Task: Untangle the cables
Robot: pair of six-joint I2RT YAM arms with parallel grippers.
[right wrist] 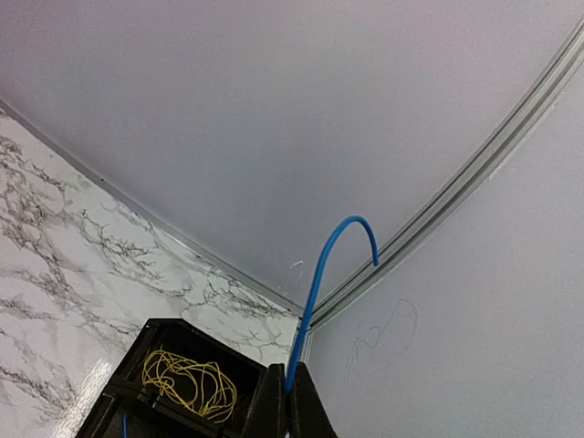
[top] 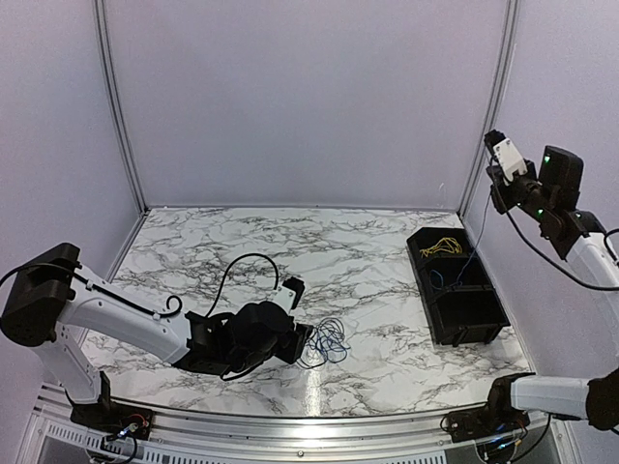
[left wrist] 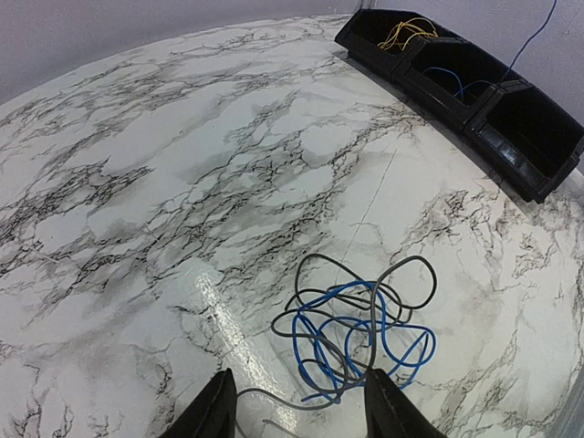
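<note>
Pinching a blue cable [right wrist: 318, 274], the right gripper [right wrist: 288, 388] hangs high.
Left gripper [left wrist: 299, 381] gapes beside the blue-and-black tangle [left wrist: 360, 336].

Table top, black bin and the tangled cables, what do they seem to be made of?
Table top: glossy marble pattern, with glare streaks; stone or printed laminate, can't tell.
Black bin: matte moulded plastic, probably, with thin divider walls.
Tangled cables: thin wire in smooth blue and grey plastic sheathing, likely; they hold loose springy loops.

No legible text; wall scrawl [right wrist: 383, 336] perhaps writing.
</note>
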